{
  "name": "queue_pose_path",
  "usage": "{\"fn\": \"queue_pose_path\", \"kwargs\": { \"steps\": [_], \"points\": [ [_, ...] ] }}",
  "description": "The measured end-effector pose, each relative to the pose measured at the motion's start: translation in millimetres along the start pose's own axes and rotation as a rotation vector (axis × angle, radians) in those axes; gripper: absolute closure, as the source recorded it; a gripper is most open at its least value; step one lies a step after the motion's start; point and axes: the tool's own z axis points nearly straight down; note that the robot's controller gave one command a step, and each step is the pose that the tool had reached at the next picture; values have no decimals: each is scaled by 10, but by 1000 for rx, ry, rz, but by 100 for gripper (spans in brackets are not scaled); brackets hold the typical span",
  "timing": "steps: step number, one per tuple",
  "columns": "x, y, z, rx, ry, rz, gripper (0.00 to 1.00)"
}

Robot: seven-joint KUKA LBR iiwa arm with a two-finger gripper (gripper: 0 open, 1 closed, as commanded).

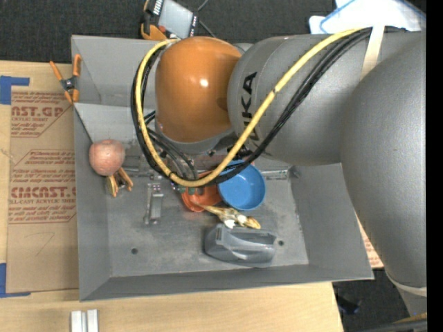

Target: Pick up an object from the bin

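The jaws lie somewhere under the orange wrist cover [190, 92]; I cannot tell how wide they stand or whether they have hold of anything. Nearest below it, by the middle of the bin [118, 254], sit a blue bowl [243, 191] (towards 3 o'clock) and a red-orange piece [197, 200] just beside it at its 9 o'clock. The bowl looks light, stiff and smooth, so its thin rim seems the place to pinch. At 5 o'clock lies a grey wedge [239, 246], likely heavier. At 10 o'clock a pink ball [106, 156] may roll.

One each — pink ball [106, 156], blue bowl [243, 191], grey block [239, 245], yellow piece [235, 218].
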Motion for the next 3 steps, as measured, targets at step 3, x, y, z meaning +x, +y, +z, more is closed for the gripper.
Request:
{"fn": "queue_pose_path", "kwargs": {
  "steps": [3],
  "points": [
    [387,-530,620,-3,-11,-187,0]
  ]
}}
